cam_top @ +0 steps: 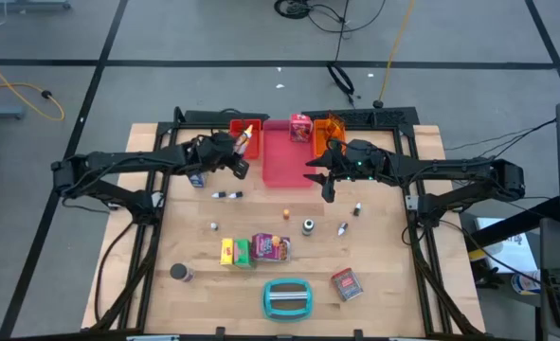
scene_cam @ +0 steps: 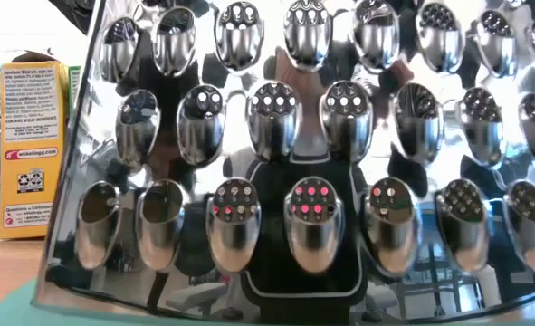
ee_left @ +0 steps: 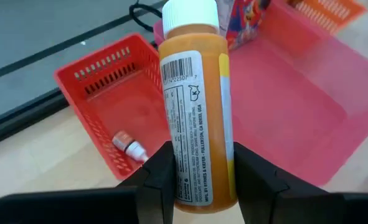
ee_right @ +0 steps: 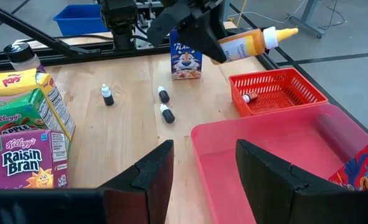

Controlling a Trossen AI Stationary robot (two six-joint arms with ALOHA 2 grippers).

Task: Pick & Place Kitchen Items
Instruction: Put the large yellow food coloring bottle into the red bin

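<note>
My left gripper (cam_top: 234,154) is shut on an orange bottle (ee_left: 196,106) with a white cap. It holds the bottle in the air beside the red basket (ee_left: 103,93), where a tiny bottle (ee_left: 129,146) lies on the floor. My right gripper (ee_right: 202,158) stands open over the near edge of the pink tray (ee_right: 277,155), nothing between its fingers. Other kitchen items lie on the table: a blue-white box (cam_top: 197,177), two small dark bottles (cam_top: 227,194), yellow, green and purple boxes (cam_top: 251,249), a dark can (cam_top: 178,273) and a red-white box (cam_top: 347,283). My left gripper pinches the orange bottle's lower body (ee_left: 199,186), near its base, between its two fingers, one on each side. The bottle reaches out forward beyond the fingertips, its cap end (ee_right: 277,36) away from the gripper. It is lifted clear of the table and lies nearly level above the red basket's near side.
A colourful box (cam_top: 300,126) stands at the pink tray's far end, with an orange basket (cam_top: 329,128) to its right. A teal-and-grey grater (cam_top: 287,296) lies at the near edge and fills the low view. Small shakers (cam_top: 309,225) dot the table's middle.
</note>
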